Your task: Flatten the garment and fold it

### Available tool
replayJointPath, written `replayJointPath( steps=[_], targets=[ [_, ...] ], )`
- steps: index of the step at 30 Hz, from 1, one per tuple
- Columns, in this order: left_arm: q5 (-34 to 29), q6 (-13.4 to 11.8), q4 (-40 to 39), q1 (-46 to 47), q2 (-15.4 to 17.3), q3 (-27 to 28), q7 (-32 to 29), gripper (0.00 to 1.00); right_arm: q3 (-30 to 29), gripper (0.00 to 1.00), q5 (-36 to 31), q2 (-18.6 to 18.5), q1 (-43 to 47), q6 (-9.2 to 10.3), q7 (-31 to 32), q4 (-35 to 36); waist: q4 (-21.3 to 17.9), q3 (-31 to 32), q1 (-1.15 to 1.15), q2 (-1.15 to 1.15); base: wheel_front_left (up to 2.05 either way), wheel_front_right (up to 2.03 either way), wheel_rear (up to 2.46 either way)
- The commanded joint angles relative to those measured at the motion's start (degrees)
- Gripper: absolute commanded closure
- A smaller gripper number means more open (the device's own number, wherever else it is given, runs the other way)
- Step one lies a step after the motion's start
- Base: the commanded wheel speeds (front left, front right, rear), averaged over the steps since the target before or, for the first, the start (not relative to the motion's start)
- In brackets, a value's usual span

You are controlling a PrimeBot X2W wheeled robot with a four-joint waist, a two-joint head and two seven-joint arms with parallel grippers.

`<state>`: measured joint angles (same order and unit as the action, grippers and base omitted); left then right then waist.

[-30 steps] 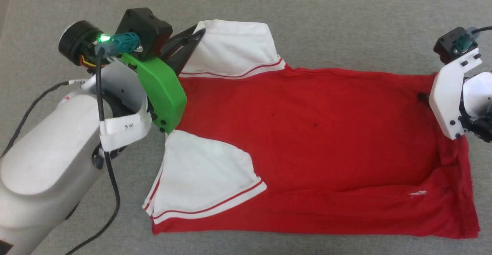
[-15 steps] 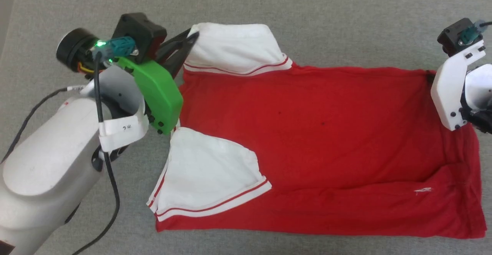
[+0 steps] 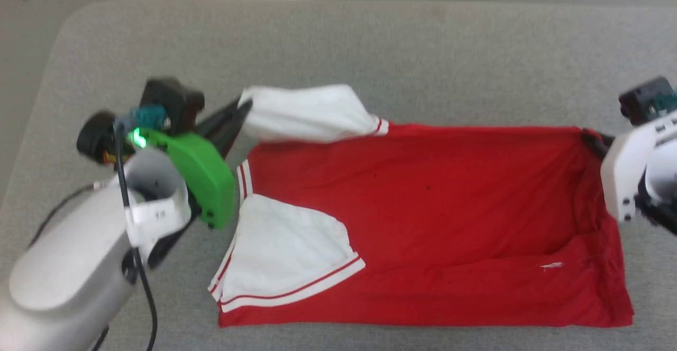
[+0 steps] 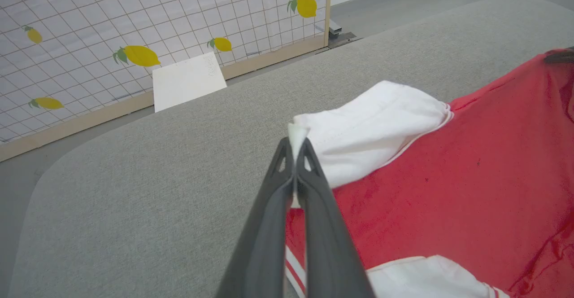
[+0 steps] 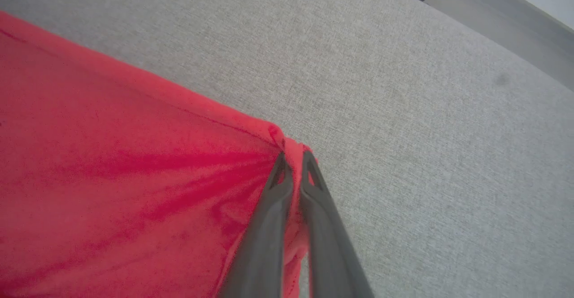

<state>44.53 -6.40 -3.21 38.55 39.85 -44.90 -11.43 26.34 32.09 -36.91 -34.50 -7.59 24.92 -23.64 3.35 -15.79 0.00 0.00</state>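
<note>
The right gripper [image 5: 292,156] has just pinched the red T-shirt [image 3: 423,208] at its hem corner. The left gripper [image 4: 296,144] pinches the now-lifted white sleeve [image 3: 312,113], so stretching flat can begin.

The grey fabric-covered desk [image 3: 402,49] has a rounded far-left corner. The garment [image 3: 423,208] lies spread across its near half, hem toward the right edge

garment [image 3: 423,192]: thin matt cloth | table [image 3: 370,49]: grey woven fabric, rough
</note>
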Motion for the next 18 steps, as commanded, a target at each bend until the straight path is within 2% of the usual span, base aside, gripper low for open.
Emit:
replayJointPath(
  steps=[1,6,10,13,18],
  targets=[
    [0.31,-0.77,-0.54,-1.90,0.83,0.05,0.35,1.00,-1.15,1.00,0.00,0.21,2.17,0.10,-1.29,0.81,0.05,3.54,0.00,0.00,0.00,0.00,0.00],
    [1.91,-2.65,-3.10,-7.43,2.61,-0.67,0.00,1.00,-6.16,1.00,-1.13,1.43,10.30,0.10,-5.30,4.75,0.91,6.32,0.00,0.00,0.00,0.00,0.00],
    [2.51,-4.52,-5.22,-11.89,4.85,-1.85,-1.34,1.00,-8.16,1.00,-4.99,1.63,17.19,0.10,-6.56,8.77,1.53,7.27,0.00,0.00,0.00,0.00,0.00],
    [3.74,-5.24,-6.41,-15.43,6.44,-3.30,-3.26,1.00,-9.64,1.00,-6.87,2.27,21.98,0.10,-5.96,11.62,1.82,7.49,0.00,0.00,0.00,0.00,0.00],
    [4.58,-4.84,-6.18,-19.32,7.81,-6.54,-6.22,1.00,-10.33,1.00,-8.54,1.80,27.38,0.10,-2.56,14.79,2.02,6.58,0.00,0.00,0.00,0.00,0.00]
  ],
)
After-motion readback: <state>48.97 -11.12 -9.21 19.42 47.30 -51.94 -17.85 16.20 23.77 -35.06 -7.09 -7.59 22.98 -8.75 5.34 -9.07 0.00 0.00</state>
